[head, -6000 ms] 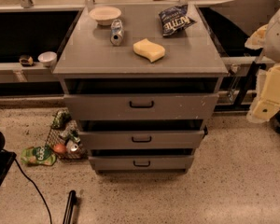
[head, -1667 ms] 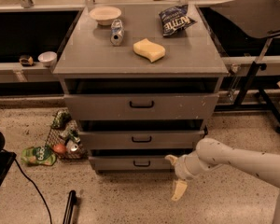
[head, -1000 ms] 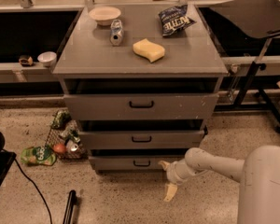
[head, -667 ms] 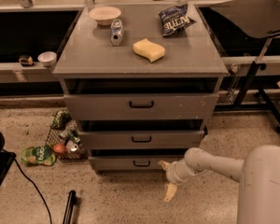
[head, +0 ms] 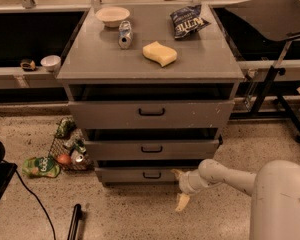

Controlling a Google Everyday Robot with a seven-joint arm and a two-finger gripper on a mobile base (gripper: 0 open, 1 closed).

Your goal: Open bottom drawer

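Observation:
The grey cabinet has three drawers. The bottom drawer is the lowest, with a shallow grey front and a small black loop handle. It looks pushed in or barely ajar. My gripper is low near the floor, right of the handle, in front of the right end of the bottom drawer. Its fingers are spread, one fingertip up against the drawer front and the other pointing at the floor. It holds nothing. My white arm reaches in from the lower right.
On the cabinet top are a bowl, a can, a chip bag and a yellow sponge. A wire basket with cans and a green pouch lie on the floor at left. A black stand is at right.
The arm came down from the right edge to the floor level in front of the bottom drawer, then shifted slightly left. In the last second it has kept moving slowly. The drawers look unchanged.

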